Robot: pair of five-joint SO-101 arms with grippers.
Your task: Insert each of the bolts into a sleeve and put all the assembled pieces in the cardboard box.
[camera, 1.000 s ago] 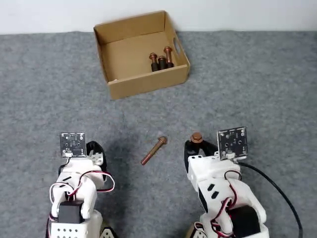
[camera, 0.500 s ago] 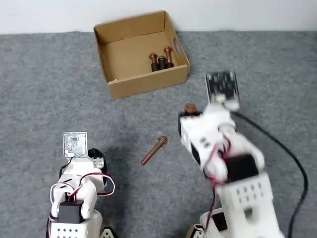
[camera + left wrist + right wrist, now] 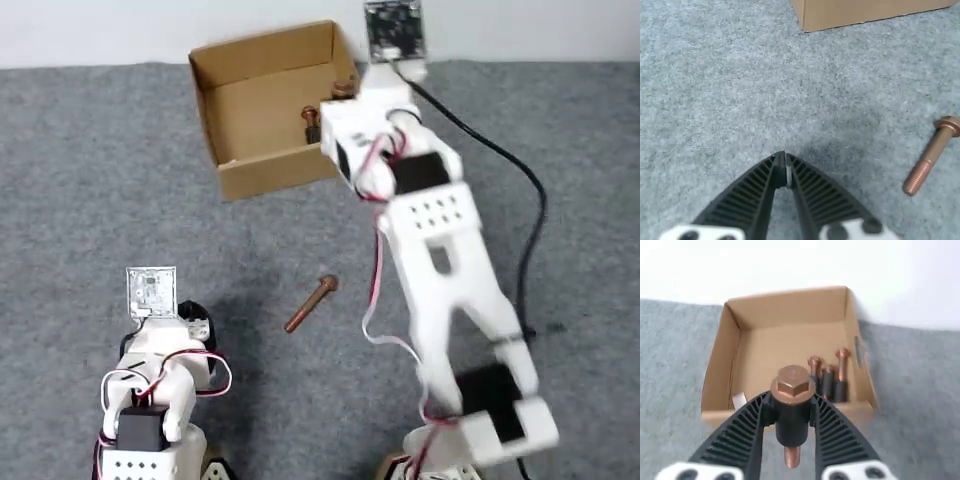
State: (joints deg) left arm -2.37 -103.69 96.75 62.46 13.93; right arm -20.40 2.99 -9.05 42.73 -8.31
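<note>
My right gripper [image 3: 788,412] is shut on an assembled piece [image 3: 791,410], a copper bolt through a black sleeve, held upright. In the high view that gripper [image 3: 343,100] hangs over the near right side of the cardboard box [image 3: 230,75]. Three assembled pieces [image 3: 828,376] lie against the box's right wall; one of them [image 3: 310,124] shows in the high view beside the arm. A loose copper bolt [image 3: 311,304] lies on the grey carpet between the arms, also seen as the bolt [image 3: 931,162] in the left wrist view. My left gripper [image 3: 785,167] rests shut and empty near the front left.
Grey carpet covers the table. A white wall runs behind the box [image 3: 790,305]. The right arm's black cable [image 3: 510,190] trails across the carpet at the right.
My right arm has swung from the front of the table out to the box, carrying the assembled piece. The left arm and the loose bolt have stayed put.
</note>
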